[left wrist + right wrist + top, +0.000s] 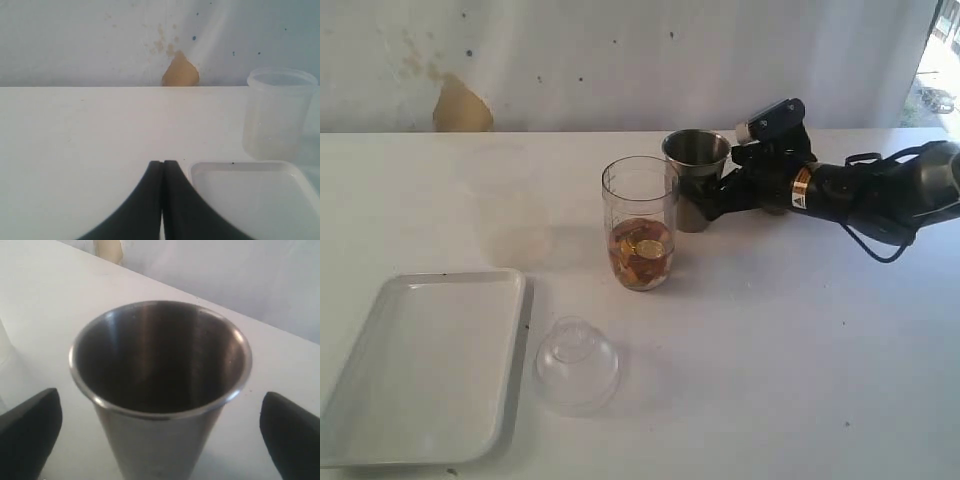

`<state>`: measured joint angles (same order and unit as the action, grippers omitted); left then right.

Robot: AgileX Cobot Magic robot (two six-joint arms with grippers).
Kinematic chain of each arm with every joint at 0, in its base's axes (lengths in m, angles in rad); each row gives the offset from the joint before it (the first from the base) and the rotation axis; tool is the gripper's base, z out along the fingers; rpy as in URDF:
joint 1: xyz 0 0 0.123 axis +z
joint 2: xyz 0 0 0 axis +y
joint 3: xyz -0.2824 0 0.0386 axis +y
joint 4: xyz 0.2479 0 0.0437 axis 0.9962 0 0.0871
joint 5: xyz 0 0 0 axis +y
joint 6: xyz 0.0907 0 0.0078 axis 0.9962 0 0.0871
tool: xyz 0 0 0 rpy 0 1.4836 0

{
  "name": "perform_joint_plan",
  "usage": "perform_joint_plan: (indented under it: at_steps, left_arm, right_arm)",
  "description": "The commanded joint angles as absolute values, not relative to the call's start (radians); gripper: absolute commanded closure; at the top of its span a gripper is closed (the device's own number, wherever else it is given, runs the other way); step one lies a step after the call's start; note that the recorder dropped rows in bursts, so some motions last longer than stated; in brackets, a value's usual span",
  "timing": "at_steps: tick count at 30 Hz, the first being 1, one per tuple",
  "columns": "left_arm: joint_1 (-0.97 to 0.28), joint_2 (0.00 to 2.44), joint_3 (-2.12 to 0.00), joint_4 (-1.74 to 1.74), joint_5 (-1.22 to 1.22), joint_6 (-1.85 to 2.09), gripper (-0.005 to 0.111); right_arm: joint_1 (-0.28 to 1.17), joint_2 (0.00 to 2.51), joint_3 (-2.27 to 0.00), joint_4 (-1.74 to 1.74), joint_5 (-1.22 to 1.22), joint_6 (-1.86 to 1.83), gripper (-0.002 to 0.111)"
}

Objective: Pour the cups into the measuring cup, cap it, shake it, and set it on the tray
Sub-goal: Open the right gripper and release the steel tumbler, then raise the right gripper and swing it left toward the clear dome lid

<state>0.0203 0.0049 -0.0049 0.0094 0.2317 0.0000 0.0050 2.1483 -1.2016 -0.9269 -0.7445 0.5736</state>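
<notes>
The steel tumbler (697, 170) stands upright on the table just behind and to the right of the measuring cup (640, 225). The measuring cup holds brown and gold pieces in its lower part. My right gripper (706, 205) is open around the tumbler. In the right wrist view the tumbler (160, 390) shows a dark inside, and a gap separates each black finger (30, 432) from its wall. My left gripper (163, 163) is shut on nothing beside the tray (250, 200). The white tray (425, 365) lies at the front left. The wooden cup is mostly hidden behind my right gripper.
A clear dome lid (577, 363) sits mouth-down between the tray and the measuring cup. A clear cylinder (277, 115) stands beyond the tray in the left wrist view. The wall behind the table has a brown patch (460, 105).
</notes>
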Motion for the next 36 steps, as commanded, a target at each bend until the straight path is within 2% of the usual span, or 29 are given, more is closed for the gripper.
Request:
perform_joint_plan:
  at_steps: [1,14,28,31,36]
  left_arm:
    - [0.016,0.000,0.000,0.011,0.233,0.000,0.107]
    - [0.016,0.000,0.000,0.011,0.233,0.000,0.107]
    - [0.016,0.000,0.000,0.011,0.233,0.000,0.107]
    - [0.016,0.000,0.000,0.011,0.233,0.000,0.107]
    - [0.016,0.000,0.000,0.011,0.233,0.000,0.107]
  right_arm:
    - [-0.002,2.118,-1.195,-0.944,-0.688,0.564,0.003]
    - [-0.002,2.101,-1.195,-1.010,-0.713,0.650,0.003]
    - [-0.002,1.951,-1.195,-1.037,-0.636,0.755,0.003]
    - [-0.002,1.911,-1.195,-1.061,-0.629,0.819,0.003]
    - [-0.002,1.777,-1.195,-1.301,-0.614,1.087,0.003]
